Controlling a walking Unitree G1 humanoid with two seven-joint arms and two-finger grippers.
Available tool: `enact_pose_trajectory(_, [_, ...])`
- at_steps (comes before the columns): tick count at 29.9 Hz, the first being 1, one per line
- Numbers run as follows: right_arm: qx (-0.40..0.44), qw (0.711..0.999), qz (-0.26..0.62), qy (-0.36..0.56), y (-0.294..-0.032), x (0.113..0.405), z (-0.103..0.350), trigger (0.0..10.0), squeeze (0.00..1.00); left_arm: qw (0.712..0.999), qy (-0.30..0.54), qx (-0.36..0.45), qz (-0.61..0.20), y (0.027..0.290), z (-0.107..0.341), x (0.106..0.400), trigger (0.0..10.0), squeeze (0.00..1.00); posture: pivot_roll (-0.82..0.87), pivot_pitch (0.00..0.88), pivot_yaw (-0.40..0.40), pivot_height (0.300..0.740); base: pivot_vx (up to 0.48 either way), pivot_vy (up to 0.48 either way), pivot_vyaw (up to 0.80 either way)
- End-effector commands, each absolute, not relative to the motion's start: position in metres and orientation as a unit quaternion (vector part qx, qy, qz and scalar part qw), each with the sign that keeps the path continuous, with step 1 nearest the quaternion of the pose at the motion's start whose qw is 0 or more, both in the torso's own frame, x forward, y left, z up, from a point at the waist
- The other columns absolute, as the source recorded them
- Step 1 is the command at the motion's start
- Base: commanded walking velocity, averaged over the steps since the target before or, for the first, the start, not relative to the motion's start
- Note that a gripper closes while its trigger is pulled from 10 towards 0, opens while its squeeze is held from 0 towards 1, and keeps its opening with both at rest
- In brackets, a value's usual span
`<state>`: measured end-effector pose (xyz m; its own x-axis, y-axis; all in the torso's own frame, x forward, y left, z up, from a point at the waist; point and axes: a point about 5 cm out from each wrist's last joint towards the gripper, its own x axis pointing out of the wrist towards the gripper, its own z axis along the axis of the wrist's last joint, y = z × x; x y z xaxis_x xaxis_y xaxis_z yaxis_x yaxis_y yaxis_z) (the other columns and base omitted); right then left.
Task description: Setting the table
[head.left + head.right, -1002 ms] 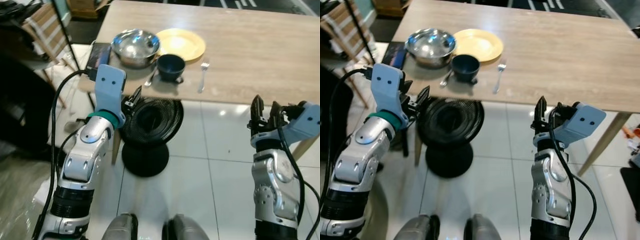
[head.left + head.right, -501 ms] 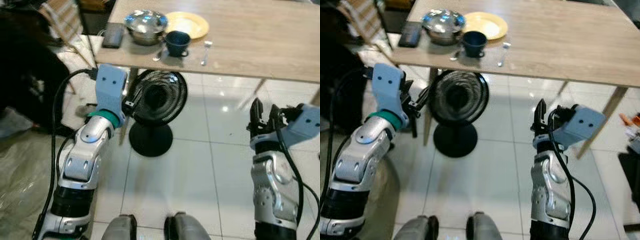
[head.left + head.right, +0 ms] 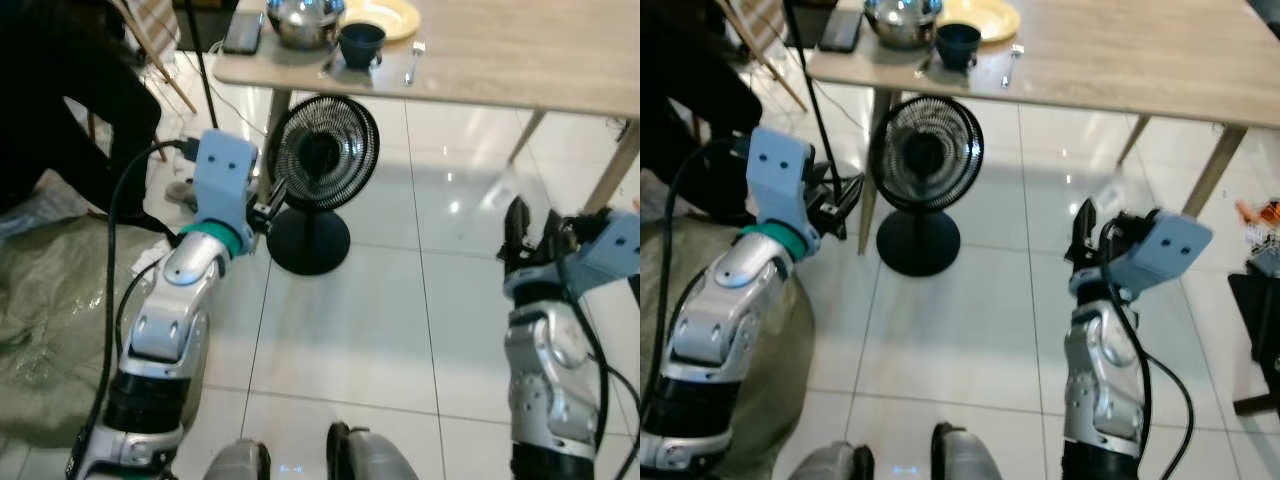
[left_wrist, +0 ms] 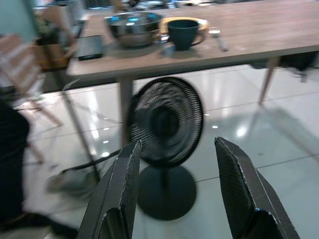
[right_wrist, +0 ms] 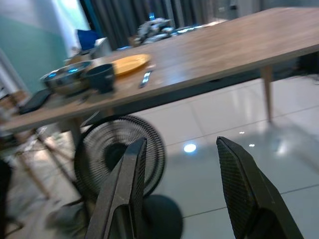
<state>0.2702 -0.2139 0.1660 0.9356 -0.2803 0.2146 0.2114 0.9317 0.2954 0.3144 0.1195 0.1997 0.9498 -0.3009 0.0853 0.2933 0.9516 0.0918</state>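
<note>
I've backed off: the table [image 3: 520, 60] now sits farther away, dishes bunched at its left corner by the yellow plate [image 3: 980, 17]. Left gripper [image 4: 177, 191] and right gripper [image 5: 182, 191] both hang spread, empty.

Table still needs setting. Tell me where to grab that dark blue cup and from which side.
Grip the dark blue cup across its rim from above, probably: it stands upright, mouth open, beside the steel bowl, so a side approach from there is crowded. Both grippers are open.

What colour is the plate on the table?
Yellow; the plate shows best in the right wrist view.
</note>
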Motion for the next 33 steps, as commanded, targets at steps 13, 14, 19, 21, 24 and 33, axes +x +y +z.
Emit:
enact_pose_trajectory(13, [0.134,0.974,-0.137,-0.124,-0.2174,0.2694,0.1626,10.0,0.00,0.986,-0.045,0.040,-0.154,0.1168,0.1971,0.3148,10.0,0.00,0.02,0.017,0.053,0.740,-0.361,0.000,0.00])
enact_pose_trajectory(14, [0.134,0.974,-0.137,-0.124,-0.2176,0.2694,0.1626,10.0,0.00,0.986,-0.045,0.040,-0.154,0.1168,0.1971,0.3147,10.0,0.00,0.02,0.019,0.054,0.740,-0.360,0.000,0.00])
enact_pose_trajectory(19, [0.134,0.974,-0.137,-0.124,-0.2177,0.2695,0.1623,10.0,0.00,0.986,-0.045,0.040,-0.155,0.1166,0.1972,0.3146,10.0,0.00,0.02,0.019,0.054,0.740,-0.361,0.000,0.00])
enact_pose_trajectory(21, [0.135,0.974,-0.137,-0.123,-0.2178,0.2694,0.1620,10.0,0.00,0.986,-0.045,0.040,-0.156,0.1162,0.1971,0.3145,10.0,0.00,0.02,0.019,0.054,0.740,-0.364,0.000,0.00])
enact_pose_trajectory(24, [0.135,0.974,-0.137,-0.123,-0.2179,0.2693,0.1620,10.0,0.00,0.986,-0.044,0.040,-0.156,0.1160,0.1971,0.3144,10.0,0.00,0.02,0.019,0.054,0.740,-0.364,0.000,0.00])
enact_pose_trajectory(33, [0.134,0.973,-0.139,-0.123,-0.2179,0.2681,0.1616,10.0,0.00,0.986,-0.044,0.039,-0.158,0.1155,0.1974,0.3135,10.0,0.00,0.02,0.027,0.055,0.740,-0.362,0.000,0.00])
